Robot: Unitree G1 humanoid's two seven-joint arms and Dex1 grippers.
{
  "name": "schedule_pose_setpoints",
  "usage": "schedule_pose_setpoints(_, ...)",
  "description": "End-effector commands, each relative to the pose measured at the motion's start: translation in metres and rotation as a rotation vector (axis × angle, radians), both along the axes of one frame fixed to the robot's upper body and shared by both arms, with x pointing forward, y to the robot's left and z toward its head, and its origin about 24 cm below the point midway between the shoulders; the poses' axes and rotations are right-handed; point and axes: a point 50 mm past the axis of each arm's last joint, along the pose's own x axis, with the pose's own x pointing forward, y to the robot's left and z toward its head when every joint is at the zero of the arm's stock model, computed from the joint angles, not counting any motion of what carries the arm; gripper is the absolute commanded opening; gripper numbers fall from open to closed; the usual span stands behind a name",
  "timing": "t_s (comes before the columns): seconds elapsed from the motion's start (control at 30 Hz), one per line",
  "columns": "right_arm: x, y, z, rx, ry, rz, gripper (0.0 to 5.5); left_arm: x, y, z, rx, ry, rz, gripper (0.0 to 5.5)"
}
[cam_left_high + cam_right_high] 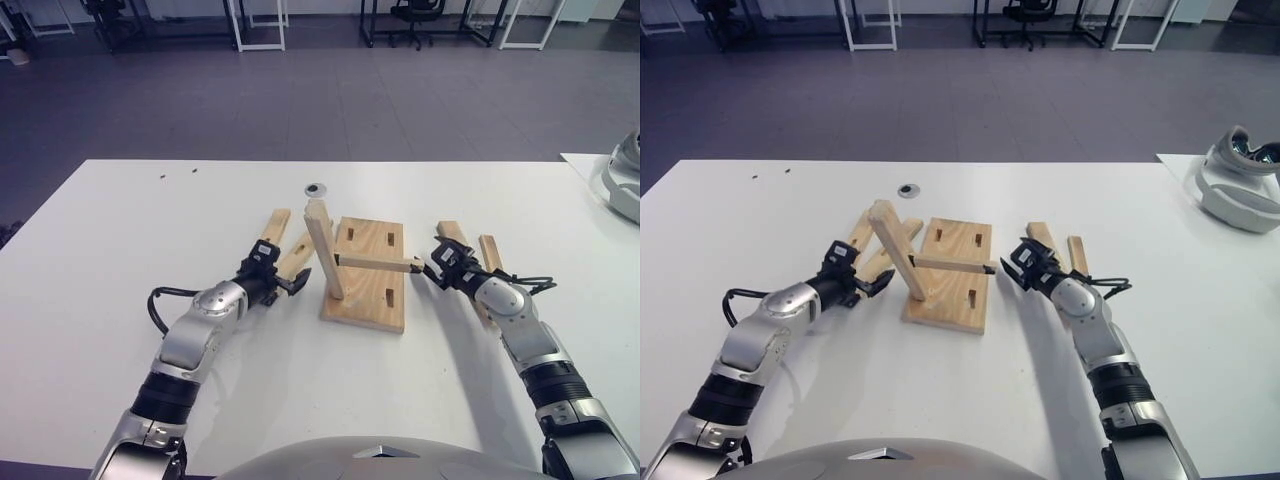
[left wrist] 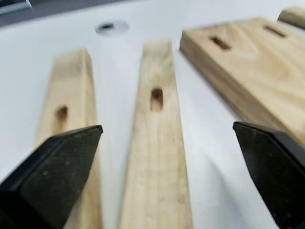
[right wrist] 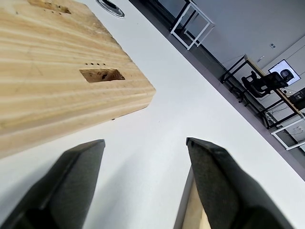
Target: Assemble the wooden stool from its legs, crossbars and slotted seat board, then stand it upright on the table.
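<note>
Seat board (image 1: 372, 278) flat on counter (image 1: 120, 260), lengthwise away from you; crossbar (image 1: 380, 263) points at your parted right tool (image 1: 432, 268); left tool (image 1: 291, 283) parted over legs (image 2: 157, 157).

Grey floor (image 1: 330, 100) stretches behind the white table (image 1: 120, 230) toward a black office chair (image 1: 414, 14) and white-legged desks (image 1: 260, 28).

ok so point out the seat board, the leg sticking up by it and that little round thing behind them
seat board (image 1: 362, 300), left eye view, bare top face towards its near edge
leg (image 1: 326, 250), left eye view, middle of its tilted shaft
round thing (image 1: 316, 188), left eye view, its centre
</note>
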Motion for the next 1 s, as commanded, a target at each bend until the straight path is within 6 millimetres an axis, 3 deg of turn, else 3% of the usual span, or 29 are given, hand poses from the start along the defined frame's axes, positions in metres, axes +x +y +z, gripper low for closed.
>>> schedule_pose_setpoints(0.03, 0.004, 0.001, 0.003, -0.009, -0.006, 0.005, 3.19, -0.003, 0.003, -0.014, 0.047, 0.087, 0.004, 4.27)
schedule_pose_setpoints(0.23, 0.005, 0.003, 0.003, -0.008, -0.009, 0.006, 3.19, -0.004, 0.012, -0.016, 0.184, 0.083, -0.018, 3.11)
schedule_pose_setpoints(0.33, 0.010, 0.000, 0.012, 0.069, -0.027, -0.023, 3.19, 0.002, 0.015, -0.010, 0.139, 0.035, 0.023, 2.66)
schedule_pose_setpoints(0.4, 0.024, -0.006, 0.035, 0.235, -0.070, -0.070, 3.19, 0.012, 0.013, 0.008, 0.026, -0.059, 0.059, 2.34)
schedule_pose_setpoints(0.5, 0.051, -0.008, 0.104, 0.674, -0.159, -0.029, 3.19, 0.034, 0.015, 0.059, -0.144, -0.289, 0.059, 2.10)
schedule_pose_setpoints(0.57, 0.060, 0.011, 0.147, 0.937, -0.158, 0.127, 3.19, 0.044, 0.013, 0.092, -0.153, -0.449, -0.001, 2.10)
schedule_pose_setpoints(0.63, 0.062, 0.039, 0.174, 1.123, -0.117, 0.284, 3.19, 0.051, 0.005, 0.118, -0.117, -0.576, -0.075, 2.10)
schedule_pose_setpoints(0.77, 0.063, 0.082, 0.206, 1.362, -0.027, 0.453, 3.19, 0.054, -0.019, 0.155, -0.080, -0.714, -0.220, 2.10)
schedule_pose_setpoints(0.87, 0.062, 0.090, 0.222, 1.481, 0.004, 0.499, 3.19, 0.048, -0.035, 0.166, -0.071, -0.758, -0.307, 2.10)
schedule_pose_setpoints(1.0, 0.060, 0.091, 0.225, 1.527, 0.036, 0.488, 3.19, 0.045, -0.039, 0.166, -0.051, -0.775, -0.329, 2.10)
